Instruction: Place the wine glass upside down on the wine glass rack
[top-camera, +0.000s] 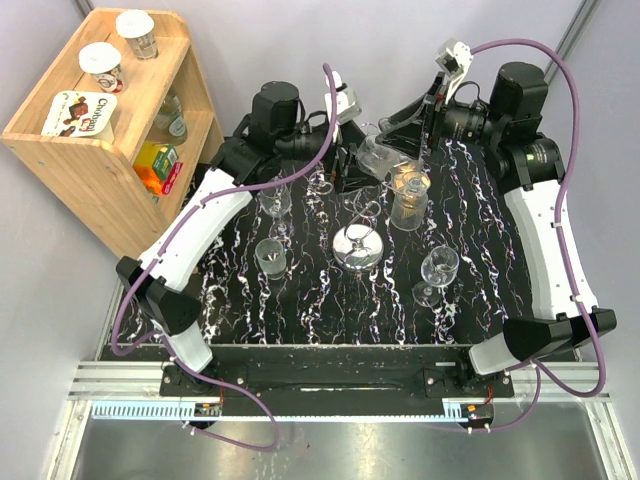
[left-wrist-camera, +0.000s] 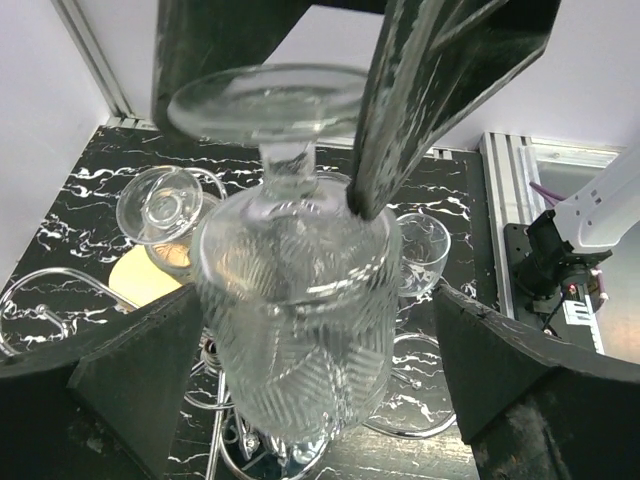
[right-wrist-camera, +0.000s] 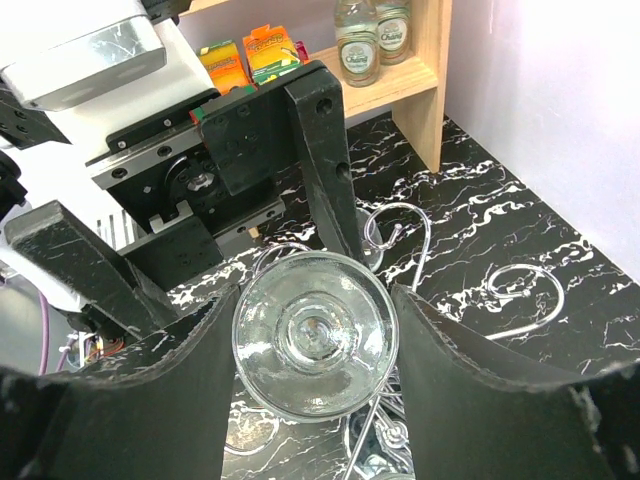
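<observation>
1. Nearest, a loose stemmed glass (top-camera: 440, 266) and a second glass (top-camera: 270, 256) stand on the marbled table (top-camera: 480, 320), one on either side of the wine glass rack (top-camera: 358, 247). A low swing of my arm could topple either.
2. At mid-table the rack's mirror base carries curled wire arms. If the foot misses the gap between the wires, it could strike the chrome and chip, or shove the light stand aside.
3. Just beyond, another inverted glass (top-camera: 408, 195) stands close by; I cannot tell whether it hangs on the rack. A sideways drift could clink the two bowls together.
4. The wine glass (left-wrist-camera: 295, 300) hangs upside down in the air over the rack's far wires, foot up and mouth down, not yet on any arm.
5. My right gripper (right-wrist-camera: 312, 310) alone carries it, clamped by the edges of the foot. Smooth glass in a two-finger pinch could tilt or slide if I move sharply.
6. My left gripper (top-camera: 345, 165) stands wide open, its fingers (left-wrist-camera: 130, 370) flanking the bowl without touching it. A crooked retreat could clip the bowl and twist it in my right's hold.
</observation>
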